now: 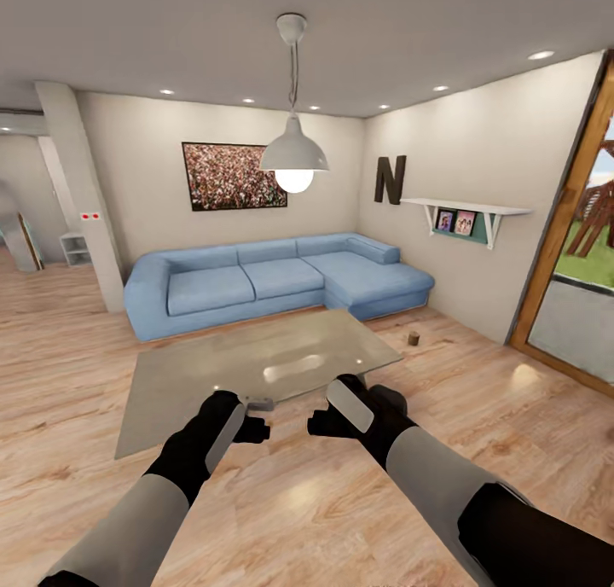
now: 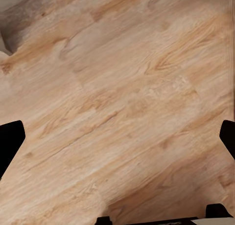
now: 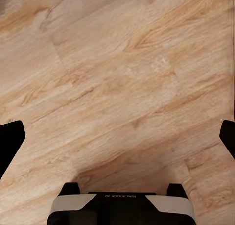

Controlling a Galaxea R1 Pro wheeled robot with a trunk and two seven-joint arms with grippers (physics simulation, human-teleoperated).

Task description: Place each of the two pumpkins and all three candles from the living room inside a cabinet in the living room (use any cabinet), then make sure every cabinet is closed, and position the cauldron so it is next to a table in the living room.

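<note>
A low glass-topped table stands on the wood floor in front of a blue corner sofa. My left gripper and right gripper hang side by side well above the floor at the table's near edge. Both are open and hold nothing. In the left wrist view the left gripper has only bare floorboards between its black fingertips. The right gripper shows the same. A small brown stubby thing stands on the floor right of the table, too small to tell whether it is a candle. The pumpkins and cabinet are out of view; the cauldron shows partly behind the right gripper.
A pendant lamp hangs over the table. The right wall carries a white shelf and a glass door with a wooden frame. A white column stands left of the sofa, with a passage beyond it. Open floor lies around the table.
</note>
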